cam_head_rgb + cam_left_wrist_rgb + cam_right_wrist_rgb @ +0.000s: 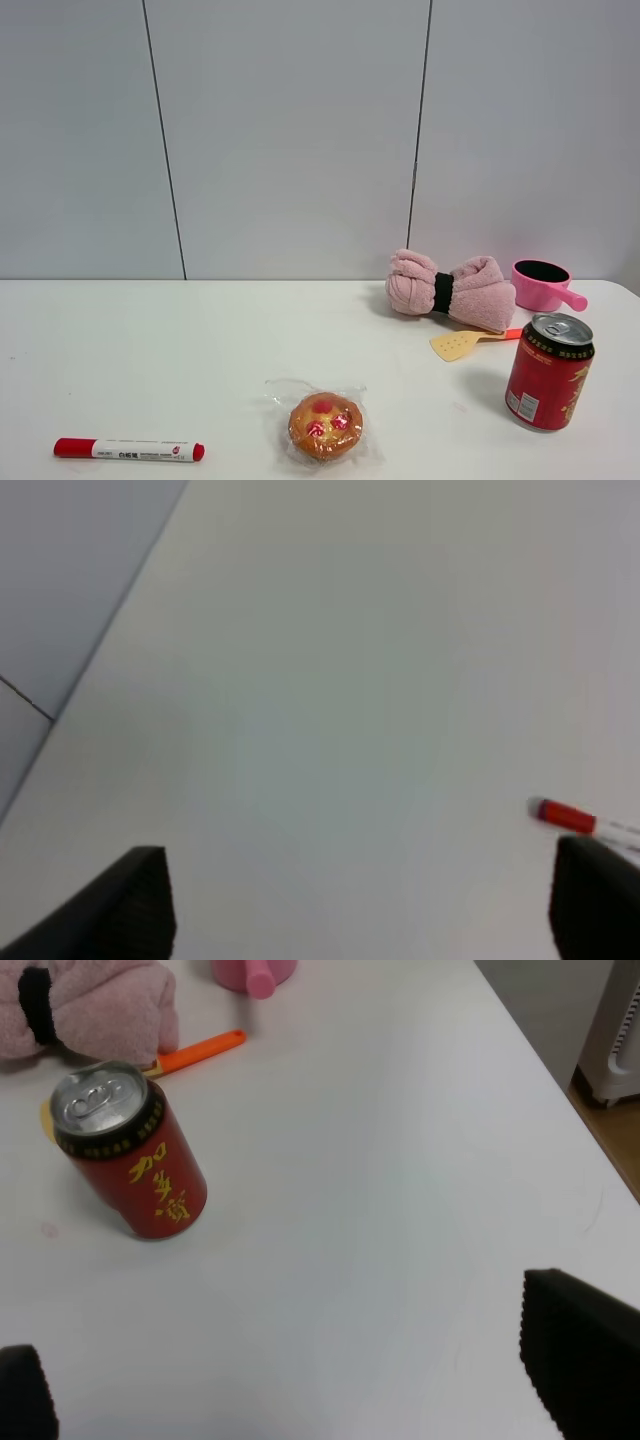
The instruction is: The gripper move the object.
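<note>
The rolled pink towel lies behind the red can, long axis running sideways along the desk. The right gripper is nearer, its fingers spread wide and empty; the left gripper is likewise open.

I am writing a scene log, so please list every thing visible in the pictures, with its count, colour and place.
rolled towel: 1, pink with black band, back right of table
toy pot: 1, pink, right of the towel
toy spatula: 1, yellow with orange handle, in front of the towel
can: 1, red, front right
wrapped pastry: 1, orange-brown, front centre
marker: 1, white with red ends, front left
table: 1, white
left gripper: black, open
right gripper: black, open
</note>
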Controlling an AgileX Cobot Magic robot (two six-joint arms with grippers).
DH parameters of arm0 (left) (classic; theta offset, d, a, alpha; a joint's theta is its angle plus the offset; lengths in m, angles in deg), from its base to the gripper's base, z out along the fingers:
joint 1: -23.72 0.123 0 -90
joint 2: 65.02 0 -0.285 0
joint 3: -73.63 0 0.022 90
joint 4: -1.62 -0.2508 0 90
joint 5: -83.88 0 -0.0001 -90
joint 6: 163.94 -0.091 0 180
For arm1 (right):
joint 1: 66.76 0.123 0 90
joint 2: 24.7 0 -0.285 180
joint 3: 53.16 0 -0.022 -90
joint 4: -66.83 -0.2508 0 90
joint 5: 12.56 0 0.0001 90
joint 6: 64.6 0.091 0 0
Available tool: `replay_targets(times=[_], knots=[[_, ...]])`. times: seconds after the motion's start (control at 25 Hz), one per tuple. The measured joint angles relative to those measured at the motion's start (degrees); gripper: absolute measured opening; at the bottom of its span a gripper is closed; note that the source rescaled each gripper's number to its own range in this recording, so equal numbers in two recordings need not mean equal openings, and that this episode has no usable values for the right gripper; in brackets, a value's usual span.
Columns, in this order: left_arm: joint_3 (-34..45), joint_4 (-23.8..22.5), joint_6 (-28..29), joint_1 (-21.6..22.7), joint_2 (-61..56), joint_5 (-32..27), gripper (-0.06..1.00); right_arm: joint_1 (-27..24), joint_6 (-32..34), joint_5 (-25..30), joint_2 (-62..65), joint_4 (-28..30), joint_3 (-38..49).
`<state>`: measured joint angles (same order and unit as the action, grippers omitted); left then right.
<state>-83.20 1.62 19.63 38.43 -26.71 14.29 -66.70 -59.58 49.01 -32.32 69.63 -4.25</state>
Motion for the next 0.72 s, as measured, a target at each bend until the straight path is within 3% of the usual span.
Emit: replay_targets(times=[0.2,0.52,0.72], knots=[[9.9,4.9,0.1,0.0,-10.4,2.5,0.67,0.0,0.0,0.0,0.0,0.0,0.0],[21.4,5.6,-2.0,-1.8,-23.6,9.1,0.67,0.0,0.0,0.0,0.0,0.0,0.0],[25.0,5.8,-5.6,-2.7,-29.9,9.1,0.67,0.0,0.0,0.0,0.0,0.0,0.0]])
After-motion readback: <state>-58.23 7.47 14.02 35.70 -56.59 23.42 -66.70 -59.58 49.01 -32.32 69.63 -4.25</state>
